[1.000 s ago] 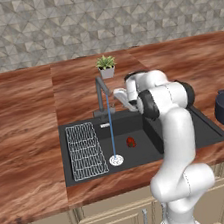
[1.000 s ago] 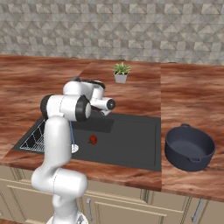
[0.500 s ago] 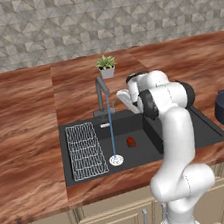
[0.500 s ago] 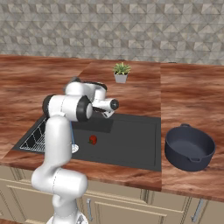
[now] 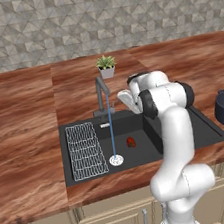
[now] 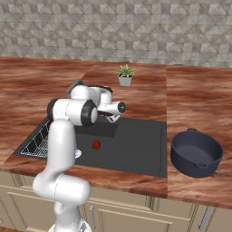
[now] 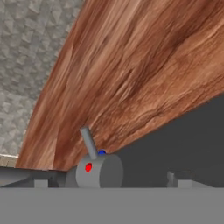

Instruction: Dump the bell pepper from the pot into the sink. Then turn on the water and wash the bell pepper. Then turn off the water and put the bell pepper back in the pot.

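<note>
The small red bell pepper [image 5: 131, 141] lies on the floor of the black sink [image 5: 187, 128], just right of the silver drain [image 5: 116, 160]. A thin pale blue stream of water [image 5: 112, 136] falls from the dark grey faucet [image 5: 101, 93] onto the drain. My gripper [image 5: 122, 100] hovers over the sink's back edge, just right of the faucet, open and holding nothing. In the hand view its fingertips [image 7: 177, 180] stand wide apart, and the faucet's base with its lever [image 7: 89, 143] is close ahead. The navy pot [image 6: 196, 152] stands on the counter to the right of the sink.
A wire rack [image 5: 84, 150] lies in the left part of the basin. A small potted plant [image 5: 106, 67] stands on the wooden counter behind the faucet. A tiled wall rises at the counter's back.
My hand has shifted slightly to the right, away from the faucet. The water keeps running and the bell pepper has not moved.
</note>
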Motion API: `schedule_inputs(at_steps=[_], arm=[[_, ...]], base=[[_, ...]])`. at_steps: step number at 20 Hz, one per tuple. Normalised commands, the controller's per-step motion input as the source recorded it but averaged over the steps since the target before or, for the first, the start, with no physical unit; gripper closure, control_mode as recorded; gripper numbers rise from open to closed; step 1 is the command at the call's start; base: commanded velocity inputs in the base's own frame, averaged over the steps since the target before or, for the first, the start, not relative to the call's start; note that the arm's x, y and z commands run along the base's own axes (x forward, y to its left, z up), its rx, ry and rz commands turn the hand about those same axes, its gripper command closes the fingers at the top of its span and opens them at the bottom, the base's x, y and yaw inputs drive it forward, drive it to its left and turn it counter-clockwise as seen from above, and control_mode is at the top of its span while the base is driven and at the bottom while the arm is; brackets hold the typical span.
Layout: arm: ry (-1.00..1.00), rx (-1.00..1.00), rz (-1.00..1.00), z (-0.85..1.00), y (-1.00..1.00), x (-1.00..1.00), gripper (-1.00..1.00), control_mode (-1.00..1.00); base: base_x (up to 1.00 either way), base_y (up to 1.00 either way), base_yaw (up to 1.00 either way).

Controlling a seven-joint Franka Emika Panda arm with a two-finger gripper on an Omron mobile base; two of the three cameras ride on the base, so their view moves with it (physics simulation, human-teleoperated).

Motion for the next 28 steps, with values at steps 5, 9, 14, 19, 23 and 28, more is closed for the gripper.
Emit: schedule_inputs(at_steps=[5, 9, 14, 19, 23, 28], arm=[[-0.03, 0.0, 0.08, -0.01, 0.03, 0.08, 1.0, -1.0], [0.0, 0.0, 0.05, -0.03, 0.01, 0.17, 1.0, -1.0], [0.04, 0.0, 0.03, -0.1, 0.0, 0.08, 1.0, -1.0], [0.0, 0.0, 0.03, -0.25, 0.0, 0.25, 1.0, -1.0], [0.0, 0.0, 0.02, -0.02, 0.0, 0.26, 1.0, -1.0], [0.0, 0.0, 0.03, -0.02, 0.01, 0.38, 1.0, -1.0]], base=[[0.0, 0.0, 0.0], [0.0, 0.0, 0.0], [0.0, 0.0, 0.0], [0.0, 0.0, 0.0], [0.0, 0.0, 0.0], [0.0, 0.0, 0.0]])
